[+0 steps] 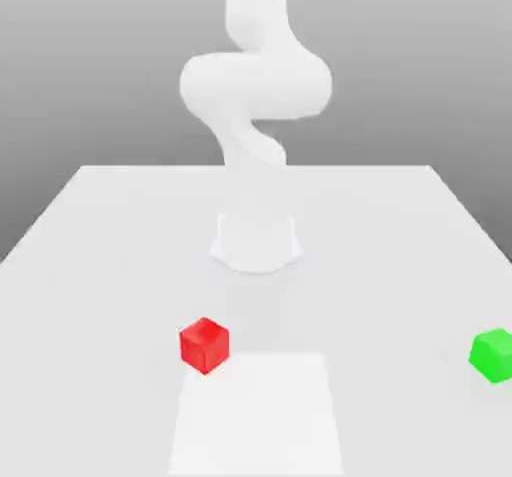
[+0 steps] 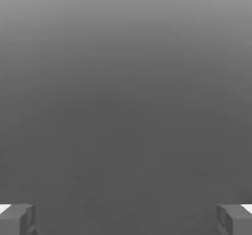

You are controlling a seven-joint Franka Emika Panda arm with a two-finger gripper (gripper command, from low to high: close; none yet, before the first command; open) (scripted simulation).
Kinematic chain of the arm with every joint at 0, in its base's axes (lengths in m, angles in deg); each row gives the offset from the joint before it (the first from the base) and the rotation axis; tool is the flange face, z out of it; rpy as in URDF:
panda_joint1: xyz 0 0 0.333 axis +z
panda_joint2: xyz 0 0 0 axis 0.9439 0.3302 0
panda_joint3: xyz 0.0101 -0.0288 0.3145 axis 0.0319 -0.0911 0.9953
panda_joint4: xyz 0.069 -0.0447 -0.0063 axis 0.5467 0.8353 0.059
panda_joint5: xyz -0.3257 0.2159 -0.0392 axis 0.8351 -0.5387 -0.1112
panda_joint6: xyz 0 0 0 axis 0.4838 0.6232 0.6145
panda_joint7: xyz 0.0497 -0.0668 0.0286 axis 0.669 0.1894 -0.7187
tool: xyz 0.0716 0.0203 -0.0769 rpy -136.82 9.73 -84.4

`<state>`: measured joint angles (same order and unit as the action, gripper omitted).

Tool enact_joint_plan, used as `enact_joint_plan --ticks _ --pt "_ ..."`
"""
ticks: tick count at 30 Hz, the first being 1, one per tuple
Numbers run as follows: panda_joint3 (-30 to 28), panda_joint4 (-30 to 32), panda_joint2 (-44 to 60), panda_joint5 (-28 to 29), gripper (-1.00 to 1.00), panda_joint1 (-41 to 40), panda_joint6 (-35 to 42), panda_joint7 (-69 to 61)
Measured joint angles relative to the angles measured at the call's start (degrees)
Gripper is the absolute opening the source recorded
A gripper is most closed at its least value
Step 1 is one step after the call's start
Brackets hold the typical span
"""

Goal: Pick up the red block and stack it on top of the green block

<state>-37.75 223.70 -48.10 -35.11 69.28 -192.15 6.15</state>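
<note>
The red block [image 1: 204, 345] is sitting on the white bench [image 1: 100, 265], toward the exterior view's left side and near the front. It is turned a little, so one corner is pointing forward. It is touching nothing but the bench. Just beside it, going right, a brighter white square patch [image 1: 255, 415] is lying flat on the bench, and the red block's corner is sitting at the patch's top left edge.

In the middle, farther back, the white robot arm [image 1: 255, 85] is standing on its round base [image 1: 256, 240]. The arm is rising up and bending high above the bench.

Far over on the exterior view's right, the green block [image 1: 493, 355] is resting on the bench close to the picture's edge. It is well apart from the red block, with the bright patch between them.

In the hand view, the gripper [image 2: 126, 219] is showing two gray fingertips [image 2: 17, 219], one at each lower corner. The jaws are spread wide and released, holding nothing. Plain gray is showing between them.
</note>
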Motion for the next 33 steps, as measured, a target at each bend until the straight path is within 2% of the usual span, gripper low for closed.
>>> enact_joint_plan --ticks 16,18,23,24,30,33 --pt "0.9 31.1 28.4 -0.3 0.0 -10.8 -23.6 20.7" --pt "0.9 33.1 36.5 -0.1 0.0 -12.0 -29.8 22.9" --pt "0.4 32.6 49.0 0.3 0.0 -12.1 -40.2 24.1" --pt "0.3 32.3 51.1 0.3 -1.0 -12.0 -42.0 24.2" --pt "0.2 32.2 52.1 0.6 -1.0 -11.9 -42.9 24.4" --pt "0.5 32.7 48.6 0.4 -1.0 -12.2 -39.9 24.3"
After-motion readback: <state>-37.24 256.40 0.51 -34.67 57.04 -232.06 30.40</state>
